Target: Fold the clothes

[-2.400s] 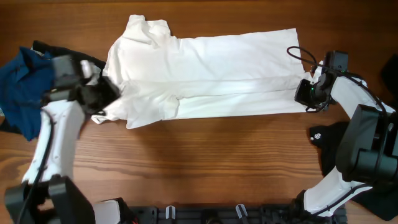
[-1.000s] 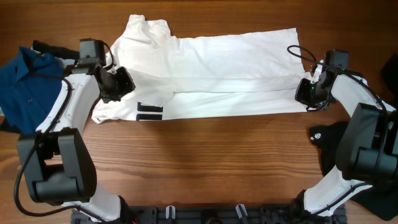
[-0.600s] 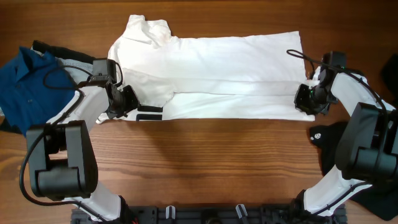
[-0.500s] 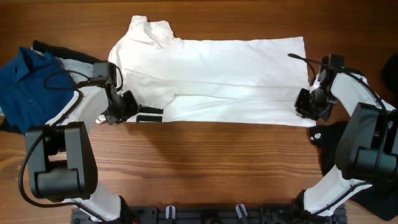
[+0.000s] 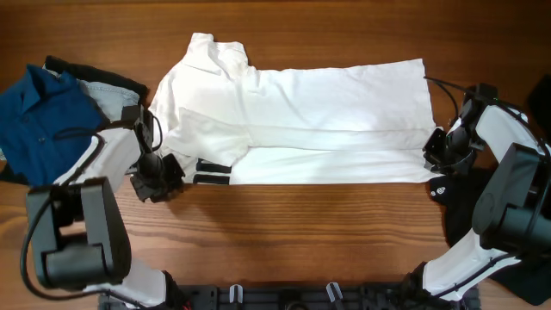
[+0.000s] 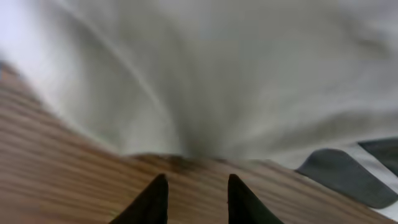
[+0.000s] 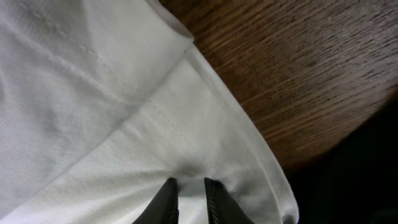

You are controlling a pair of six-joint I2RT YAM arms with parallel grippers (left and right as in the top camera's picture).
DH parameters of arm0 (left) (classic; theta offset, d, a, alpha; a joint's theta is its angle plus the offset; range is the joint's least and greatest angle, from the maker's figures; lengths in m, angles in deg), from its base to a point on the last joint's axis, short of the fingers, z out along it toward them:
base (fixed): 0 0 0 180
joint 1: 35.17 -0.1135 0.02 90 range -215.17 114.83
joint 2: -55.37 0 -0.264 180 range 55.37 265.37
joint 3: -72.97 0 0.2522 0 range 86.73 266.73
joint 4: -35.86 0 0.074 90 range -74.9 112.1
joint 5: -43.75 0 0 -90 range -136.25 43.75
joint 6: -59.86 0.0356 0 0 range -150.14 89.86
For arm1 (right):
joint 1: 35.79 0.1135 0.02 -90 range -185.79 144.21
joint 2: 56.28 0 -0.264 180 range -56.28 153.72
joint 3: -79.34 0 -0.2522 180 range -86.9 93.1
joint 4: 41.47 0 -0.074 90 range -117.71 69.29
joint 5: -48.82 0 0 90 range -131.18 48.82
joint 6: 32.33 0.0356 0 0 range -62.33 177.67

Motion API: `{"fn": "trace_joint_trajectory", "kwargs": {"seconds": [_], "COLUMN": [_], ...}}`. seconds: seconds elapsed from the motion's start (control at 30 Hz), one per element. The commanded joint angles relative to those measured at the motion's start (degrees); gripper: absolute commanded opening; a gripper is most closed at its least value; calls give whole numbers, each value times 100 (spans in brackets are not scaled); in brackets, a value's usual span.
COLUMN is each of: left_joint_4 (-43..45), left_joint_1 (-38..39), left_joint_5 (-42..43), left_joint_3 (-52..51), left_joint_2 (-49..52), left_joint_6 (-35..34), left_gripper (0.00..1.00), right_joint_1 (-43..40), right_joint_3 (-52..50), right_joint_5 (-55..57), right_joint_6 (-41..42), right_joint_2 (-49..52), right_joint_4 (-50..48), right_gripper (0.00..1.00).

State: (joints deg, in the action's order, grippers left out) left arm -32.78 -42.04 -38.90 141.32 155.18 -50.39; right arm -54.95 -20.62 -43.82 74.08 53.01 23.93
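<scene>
The right gripper [image 7: 186,186] is slightly open at the white T-shirt's [image 5: 301,112] hem near the table's [image 5: 301,224] right edge. The left gripper [image 6: 194,193] is partly open beside the T-shirt.

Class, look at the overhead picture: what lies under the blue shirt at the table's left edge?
Under the blue shirt, a pale grey garment and black fabric poke out at its far side. How far they extend underneath is covered.

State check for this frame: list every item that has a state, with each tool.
White T-shirt: spread flat, front strip folded over, black bars showing.
Blue shirt: crumpled, unfolded.
Black garment: in a heap.
Left tool: partly open beside the T-shirt's edge.
Right tool: slightly open at the T-shirt's hem.
</scene>
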Motion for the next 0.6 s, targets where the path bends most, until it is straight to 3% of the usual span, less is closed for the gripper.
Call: {"fn": "trace_joint_trajectory", "kwargs": {"seconds": [0.0, 0.2, 0.33, 0.57], "left_joint_4": [7, 879, 1565, 1611], "left_joint_1": [-33, 52, 509, 879], "left_joint_5": [20, 1137, 1191, 1169], "left_joint_3": [-2, -4, -4, -4], "left_joint_2": [-828, -1794, -1679, -1541], "left_joint_6": [26, 28, 28, 22], "left_gripper": [32, 38, 42, 42], "right_joint_1": [-155, -155, -127, -127], "right_joint_3": [-199, -173, -227, -308], "right_joint_5": [210, -402, -516, -501], "right_joint_6": [-160, -398, -466, -566], "right_joint_2": [-142, -807, -706, -275], "right_joint_4": [-227, -850, -1137, -1574], "right_gripper": [18, 26, 30, 30]}}
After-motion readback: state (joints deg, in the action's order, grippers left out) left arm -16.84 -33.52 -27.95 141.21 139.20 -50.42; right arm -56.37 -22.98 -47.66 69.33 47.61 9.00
